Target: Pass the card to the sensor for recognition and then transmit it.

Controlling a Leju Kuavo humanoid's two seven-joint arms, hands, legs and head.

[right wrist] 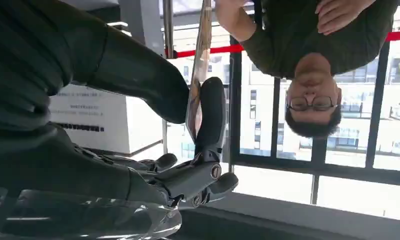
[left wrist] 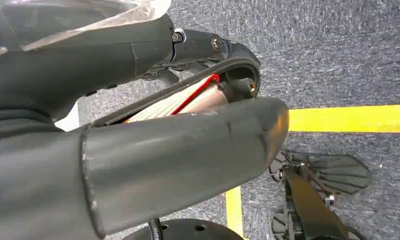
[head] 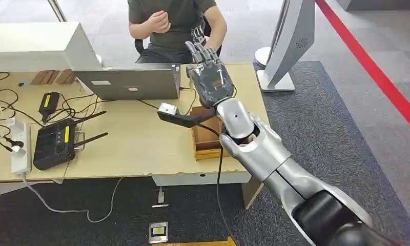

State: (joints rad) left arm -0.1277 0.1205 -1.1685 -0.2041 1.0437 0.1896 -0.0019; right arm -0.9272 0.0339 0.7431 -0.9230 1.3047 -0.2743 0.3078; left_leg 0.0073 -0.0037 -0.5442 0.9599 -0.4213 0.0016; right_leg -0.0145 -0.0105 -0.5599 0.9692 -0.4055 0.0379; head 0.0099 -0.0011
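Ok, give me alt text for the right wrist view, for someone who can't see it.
The right hand pinches a thin card, seen edge-on, between its thumb and a finger, holding it out toward a seated person. Windows are behind them.

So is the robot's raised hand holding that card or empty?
Holding it: the right hand pinches the card between thumb and a finger.
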